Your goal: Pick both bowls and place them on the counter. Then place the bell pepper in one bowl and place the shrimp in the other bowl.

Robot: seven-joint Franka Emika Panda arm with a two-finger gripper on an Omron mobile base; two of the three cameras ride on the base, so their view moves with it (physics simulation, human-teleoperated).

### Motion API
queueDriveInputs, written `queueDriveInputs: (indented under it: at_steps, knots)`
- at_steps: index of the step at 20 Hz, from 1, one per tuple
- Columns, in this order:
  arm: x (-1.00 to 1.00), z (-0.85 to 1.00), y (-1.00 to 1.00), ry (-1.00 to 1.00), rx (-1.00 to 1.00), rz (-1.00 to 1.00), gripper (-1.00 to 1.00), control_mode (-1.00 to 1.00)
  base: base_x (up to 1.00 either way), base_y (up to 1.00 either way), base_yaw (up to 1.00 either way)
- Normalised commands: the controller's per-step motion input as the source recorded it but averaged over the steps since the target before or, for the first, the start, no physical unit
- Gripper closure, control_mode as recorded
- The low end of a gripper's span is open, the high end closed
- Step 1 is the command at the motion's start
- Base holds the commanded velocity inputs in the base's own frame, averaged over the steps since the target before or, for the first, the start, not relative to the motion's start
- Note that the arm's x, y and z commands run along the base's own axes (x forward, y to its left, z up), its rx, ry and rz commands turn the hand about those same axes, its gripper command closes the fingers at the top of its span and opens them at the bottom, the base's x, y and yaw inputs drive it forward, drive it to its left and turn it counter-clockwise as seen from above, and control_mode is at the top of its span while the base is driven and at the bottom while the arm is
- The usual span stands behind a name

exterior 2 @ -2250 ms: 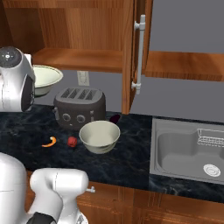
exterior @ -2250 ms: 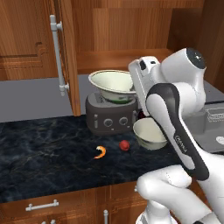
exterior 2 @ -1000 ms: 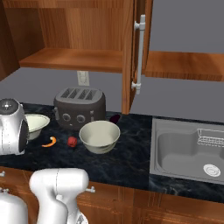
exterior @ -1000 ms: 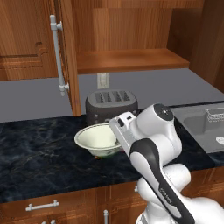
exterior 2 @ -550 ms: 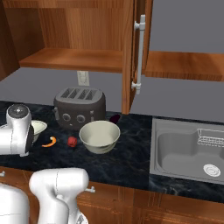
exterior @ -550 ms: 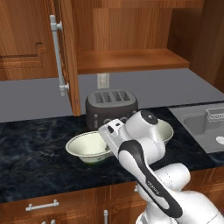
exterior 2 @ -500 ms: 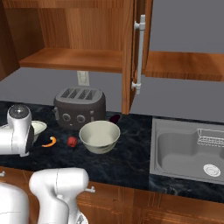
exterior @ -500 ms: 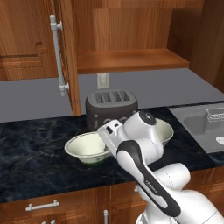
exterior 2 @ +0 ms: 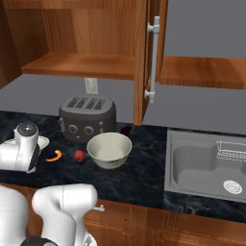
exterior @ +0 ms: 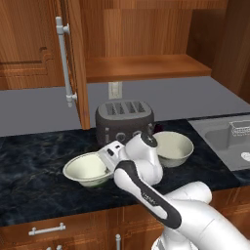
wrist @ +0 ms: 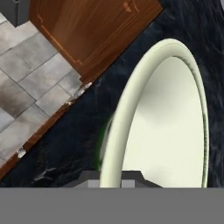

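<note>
The wider, shallow cream bowl [exterior: 87, 169] sits low over the black counter [exterior: 34, 161], left of and in front of the toaster; whether it touches the counter I cannot tell. My gripper [exterior: 106, 160] is shut on its right rim. In the hand view the rim [wrist: 131, 105] runs up between the two fingertips [wrist: 89, 178]. The deeper cream bowl [exterior 2: 109, 150] stands upright on the counter in front of the toaster. Left of it lie the red bell pepper [exterior 2: 79, 155] and the orange shrimp [exterior 2: 54, 156]. In the right base view a sliver of the shallow bowl [exterior 2: 43, 142] shows behind my hand.
A dark toaster [exterior: 124, 122] stands at the back of the counter under the open cabinet, whose door [exterior: 73, 63] hangs open. A steel sink [exterior 2: 206, 166] lies to the right. Brown drawer fronts [wrist: 87, 30] and the counter's front edge are just below the held bowl.
The arm has carried the shallow bowl down from the cabinet shelf and leftward along the counter. In the last half second it shifted slightly further left.
</note>
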Motion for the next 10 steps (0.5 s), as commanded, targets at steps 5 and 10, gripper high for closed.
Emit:
queueDriveInputs:
  at_steps: [5,10]
  knots:
    - [0.45,-0.41,0.34,0.00,-0.01,0.05,1.00,-1.00,0.00,0.00,0.00]
    - [0.45,-0.31,0.33,0.01,-0.02,0.05,1.00,-1.00,0.00,0.00,0.00]
